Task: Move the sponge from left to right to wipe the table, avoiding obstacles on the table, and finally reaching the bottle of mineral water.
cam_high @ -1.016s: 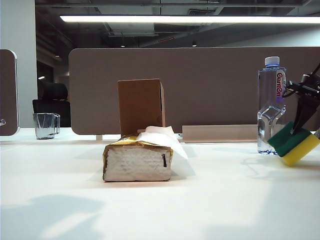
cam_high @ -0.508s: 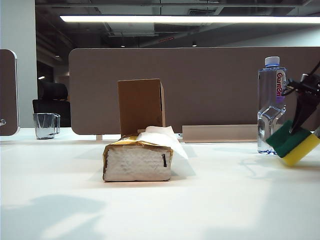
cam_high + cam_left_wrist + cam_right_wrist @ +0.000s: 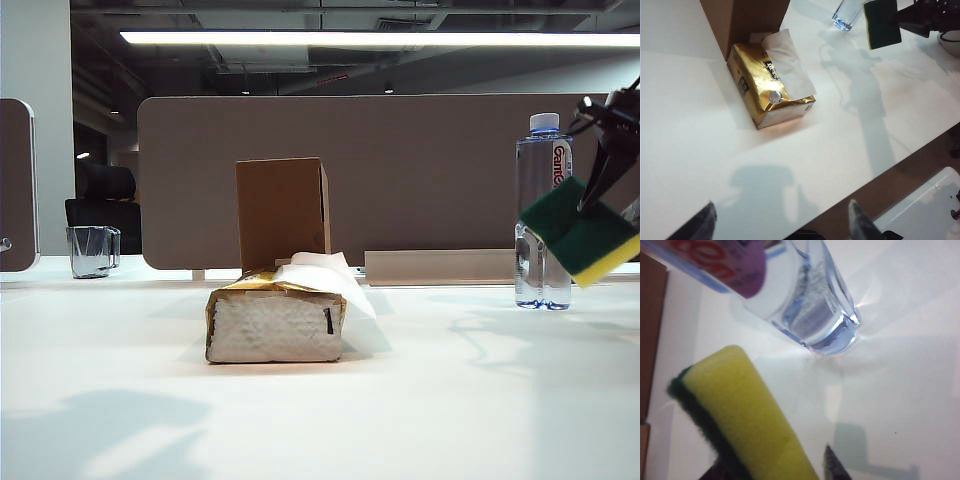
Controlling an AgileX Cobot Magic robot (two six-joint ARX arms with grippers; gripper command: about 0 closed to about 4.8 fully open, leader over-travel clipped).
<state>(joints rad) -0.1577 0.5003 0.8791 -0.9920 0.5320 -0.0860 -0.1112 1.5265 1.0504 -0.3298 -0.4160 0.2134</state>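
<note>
With the right claw [image 3: 600,215] gripping the sponge [image 3: 580,232] in the air beside the bottle [image 3: 543,210], we are raising it short of the bottle, while the left claw [image 3: 782,222] is hanging open over the table [image 3: 320,400].

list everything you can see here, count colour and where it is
table: one, white, across the foreground
tissue pack: one, gold and white with a white tissue sticking out, left of centre on the table
cardboard box: one, brown, upright right behind the tissue pack
bottle of mineral water: one, clear with a pale cap, standing at the right
glass cup: one, clear, far left at the back
sponge: one, yellow with a dark green face, in the air at the right edge, overlapping the bottle in the exterior view
divider panel: one, grey-brown, behind the table
left gripper: one, dark, open, above the table's near side
right gripper: one, black, shut on the sponge
</note>
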